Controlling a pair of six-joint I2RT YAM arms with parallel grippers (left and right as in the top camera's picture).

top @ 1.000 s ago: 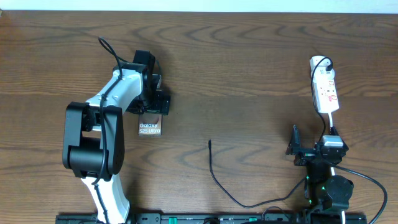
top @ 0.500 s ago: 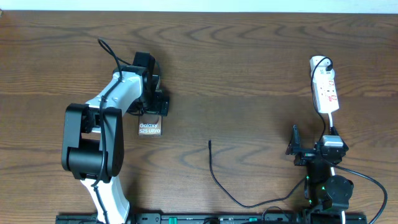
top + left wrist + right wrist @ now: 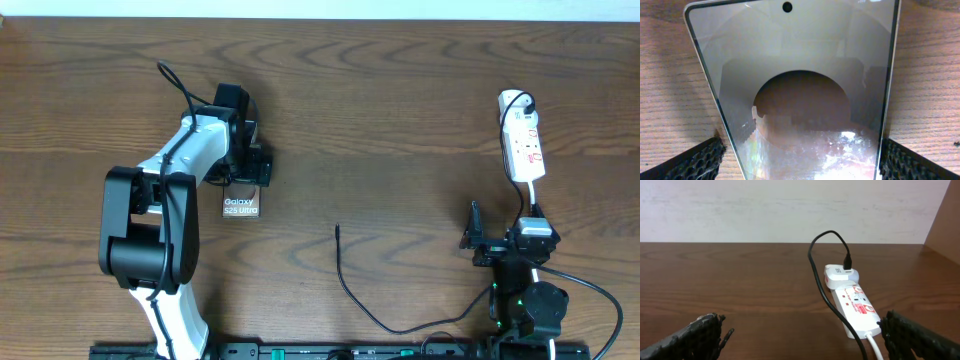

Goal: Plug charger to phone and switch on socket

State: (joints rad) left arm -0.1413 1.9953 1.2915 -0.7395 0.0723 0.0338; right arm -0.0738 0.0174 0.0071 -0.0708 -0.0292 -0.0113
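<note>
The task looks barely begun. The charger (image 3: 339, 255) is not in the phone (image 3: 241, 207). Its plug tip (image 3: 337, 230) lies loose on the counter (image 3: 400, 120), well apart from the phone and roughly between the two arms. Its other end seems to be seated in the white adapter (image 3: 840, 275) at the far end of the socket (image 3: 523, 148). What is left, then, is to pick up the tip, mate it with the phone and press the switch — whether that switch is on cannot be told at this size.

The left jaws stand wide open over the phone, one pad (image 3: 695, 160) beside each long edge. Whether the pads touch those edges cannot be told; the phone lies flat, not lifted. The right jaws are likewise wide open and empty, near the socket's near end and facing along it.

The phone's long axis runs from the robot's side toward the far edge of the counter, with the lettering at the near end — which end carries the port does not show. The plug tip points toward the far edge too, and the cable trails back and curves toward the right arm's base. The socket lies at the counter's right on nearly the same line, slightly tilted, with its white cord (image 3: 873, 346) leaving the near end.
</note>
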